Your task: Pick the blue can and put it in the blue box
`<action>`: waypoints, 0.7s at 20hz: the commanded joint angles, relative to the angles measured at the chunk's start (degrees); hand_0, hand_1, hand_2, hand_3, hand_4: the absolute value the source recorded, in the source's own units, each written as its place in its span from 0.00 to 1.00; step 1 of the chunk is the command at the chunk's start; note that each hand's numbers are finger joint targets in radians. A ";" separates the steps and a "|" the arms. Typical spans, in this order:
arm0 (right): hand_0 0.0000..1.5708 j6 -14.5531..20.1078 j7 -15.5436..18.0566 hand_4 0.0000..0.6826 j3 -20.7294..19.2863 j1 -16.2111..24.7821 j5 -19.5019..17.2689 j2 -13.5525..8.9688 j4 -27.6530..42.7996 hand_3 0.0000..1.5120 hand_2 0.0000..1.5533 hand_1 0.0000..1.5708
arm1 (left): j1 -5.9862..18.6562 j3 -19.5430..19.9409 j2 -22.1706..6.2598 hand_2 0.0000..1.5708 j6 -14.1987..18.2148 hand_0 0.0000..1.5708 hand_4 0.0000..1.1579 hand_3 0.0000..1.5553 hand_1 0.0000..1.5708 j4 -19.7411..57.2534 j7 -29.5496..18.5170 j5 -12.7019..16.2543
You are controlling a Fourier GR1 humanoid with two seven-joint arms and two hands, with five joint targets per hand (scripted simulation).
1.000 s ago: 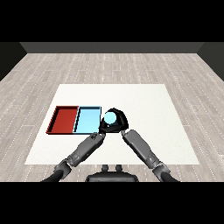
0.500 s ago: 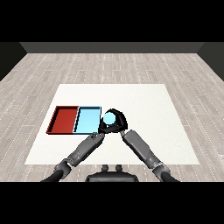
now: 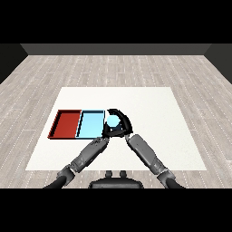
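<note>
The blue can (image 3: 112,120) shows its light blue top just past the right rim of the light blue tray (image 3: 89,125). My right hand (image 3: 124,123) is curled round the can from the right and from behind. My left hand (image 3: 105,134) sits just below the can, close to the blue tray's near right corner, and is mostly hidden among the dark shapes there. The red tray (image 3: 68,123) lies against the blue tray's left side.
Both trays rest on the left half of the white table (image 3: 154,108). A wooden floor surrounds the table. My two forearms converge from the lower corners toward the can.
The can and my right hand are in about the same place, but the hand's fingers have curled further up around the can. The left arm has barely moved.
</note>
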State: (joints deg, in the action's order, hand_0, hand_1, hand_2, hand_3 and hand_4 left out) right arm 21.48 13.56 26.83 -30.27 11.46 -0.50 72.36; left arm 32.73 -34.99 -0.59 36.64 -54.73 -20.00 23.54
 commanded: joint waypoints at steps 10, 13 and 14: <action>0.00 -1.41 -2.73 0.00 -5.19 5.03 -4.11 -0.10 5.99 0.00 0.00 0.00 | 2.52 1.70 0.57 1.00 0.01 1.00 0.99 0.96 1.00 4.31 -2.30 0.99; 0.00 -5.05 -0.49 0.00 -12.83 2.44 4.25 -0.17 4.82 0.00 0.00 0.00 | 2.04 6.59 -0.79 1.00 -4.94 1.00 0.99 0.96 1.00 5.72 -3.29 2.38; 0.00 -5.40 -3.85 0.00 -13.26 3.43 5.09 -1.35 8.98 0.00 0.00 0.00 | -1.48 3.17 0.57 1.00 -1.63 1.00 0.99 0.96 1.00 1.86 -2.32 1.72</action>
State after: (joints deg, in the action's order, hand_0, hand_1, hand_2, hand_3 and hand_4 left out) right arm 18.03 11.33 17.99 -27.54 12.31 -1.22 77.40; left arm 33.56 -32.26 -0.36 35.38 -51.97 -21.62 24.82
